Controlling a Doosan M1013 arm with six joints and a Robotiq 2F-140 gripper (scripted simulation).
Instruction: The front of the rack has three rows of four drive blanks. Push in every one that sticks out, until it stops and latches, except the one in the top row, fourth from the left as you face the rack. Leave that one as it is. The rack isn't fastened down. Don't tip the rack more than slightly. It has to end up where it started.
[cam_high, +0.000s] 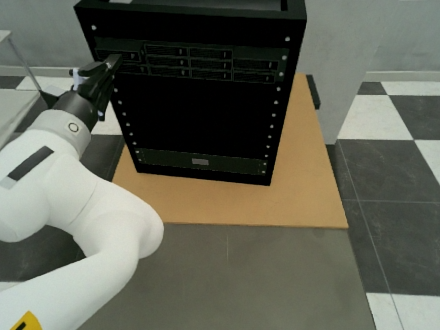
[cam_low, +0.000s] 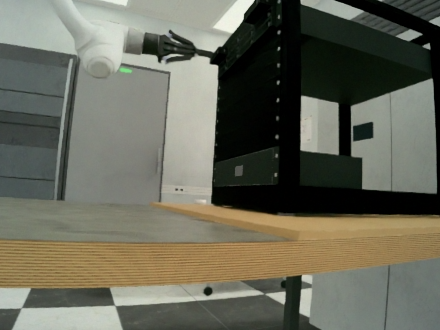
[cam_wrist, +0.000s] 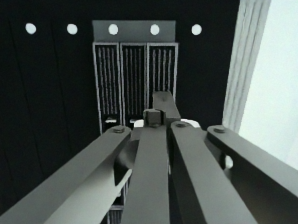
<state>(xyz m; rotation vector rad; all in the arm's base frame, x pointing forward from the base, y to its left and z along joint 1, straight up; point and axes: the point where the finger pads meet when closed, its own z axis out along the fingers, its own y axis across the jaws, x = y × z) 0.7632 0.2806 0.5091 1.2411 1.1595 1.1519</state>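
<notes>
No writing can be read anywhere; the pale plate (cam_high: 200, 162) low on the rack's front is too small to make out. The rack (cam_high: 295, 65) is a black open frame with white-dotted posts, standing on a tan board (cam_high: 310, 200) on the worktop (cam_high: 250, 280). Its drive blanks (cam_high: 210, 52) are dark vented faces with pale outlines in three rows. The gripper (cam_high: 116, 61) has its jaws pressed together, holding nothing, tips at the leftmost blanks; the remaining blanks lie to their right.
</notes>
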